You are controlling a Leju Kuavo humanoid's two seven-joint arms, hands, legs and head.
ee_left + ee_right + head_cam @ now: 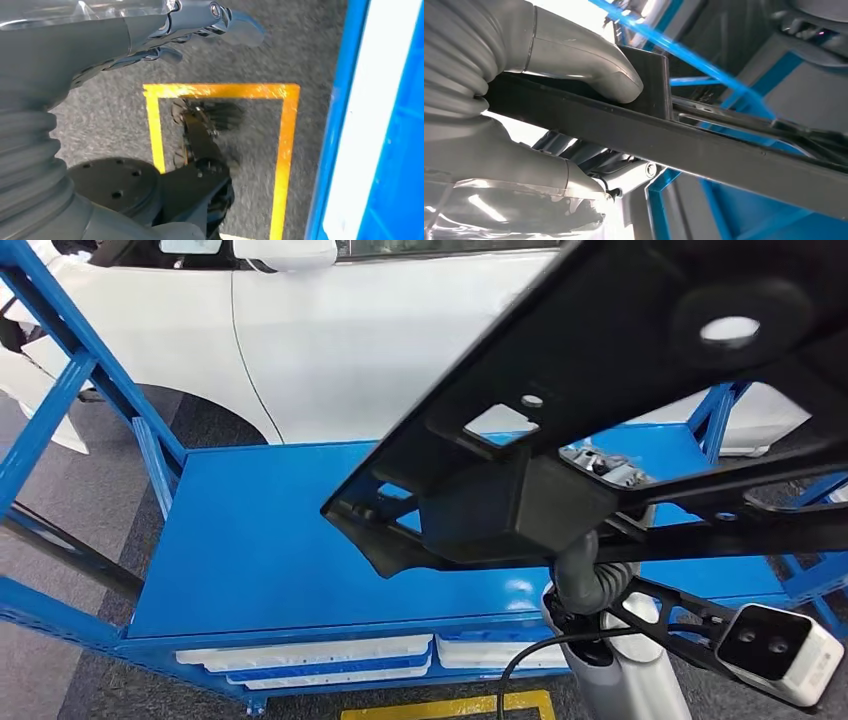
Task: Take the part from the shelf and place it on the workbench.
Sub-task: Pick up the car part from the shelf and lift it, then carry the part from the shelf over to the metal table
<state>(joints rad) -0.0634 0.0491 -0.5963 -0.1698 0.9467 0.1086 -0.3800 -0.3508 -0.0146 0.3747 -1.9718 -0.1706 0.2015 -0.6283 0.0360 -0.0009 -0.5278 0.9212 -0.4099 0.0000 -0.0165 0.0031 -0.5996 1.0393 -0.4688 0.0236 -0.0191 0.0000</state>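
Gripping the black part point(684, 145) along one of its bars, the right hand point(524, 100) has its thumb pressed on one face and fingers point(574, 180) underneath. The left hand point(150, 35) hangs over the floor, fingers loosely apart, holding nothing. From the head view, the part point(620, 390) is raised above the blue shelf point(260, 530), close to the camera and tilted. I judge the carry calls for a firm grip and a slow turn, since the long frame could swing into the blue uprights point(150, 450) or the white car point(350, 330) behind.
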